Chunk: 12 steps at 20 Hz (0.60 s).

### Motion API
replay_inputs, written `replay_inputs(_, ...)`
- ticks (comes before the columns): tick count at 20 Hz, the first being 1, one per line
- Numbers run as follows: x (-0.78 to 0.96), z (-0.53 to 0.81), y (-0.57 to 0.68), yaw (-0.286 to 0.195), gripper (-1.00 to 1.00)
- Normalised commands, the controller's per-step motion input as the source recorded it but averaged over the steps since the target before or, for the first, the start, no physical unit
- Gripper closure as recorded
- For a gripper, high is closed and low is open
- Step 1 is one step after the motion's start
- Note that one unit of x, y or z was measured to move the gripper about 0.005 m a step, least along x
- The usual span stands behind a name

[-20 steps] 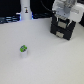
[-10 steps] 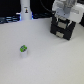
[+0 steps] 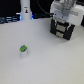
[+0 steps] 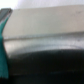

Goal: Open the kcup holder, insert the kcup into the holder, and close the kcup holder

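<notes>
Looking at the exterior view, I see the gripper [image 3: 64,16] right over the holder [image 3: 63,29] at the back of the desk [image 3: 50,60], on the view's right. I cannot tell whether its jaws are apart. The kcup [image 3: 23,50] stands alone, well apart, toward the view's left. My wrist view shows a blurred surface, pale grey above and dark below.

Around me a broad white table [image 3: 45,60] fills nearly the whole exterior view, evenly lit with only soft shadows. Behind its far edge the room falls dark, almost black, with a faint bluish strip [image 3: 10,19] at the exterior view's left.
</notes>
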Motion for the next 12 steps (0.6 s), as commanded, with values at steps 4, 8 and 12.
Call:
replay_inputs(4, 0.92, 0.10, -0.37, -0.086, 1.00)
replay_inputs(8, 0.93, 0.14, -0.36, -0.085, 1.00)
replay_inputs(12, 0.92, 0.14, -0.36, -0.085, 1.00)
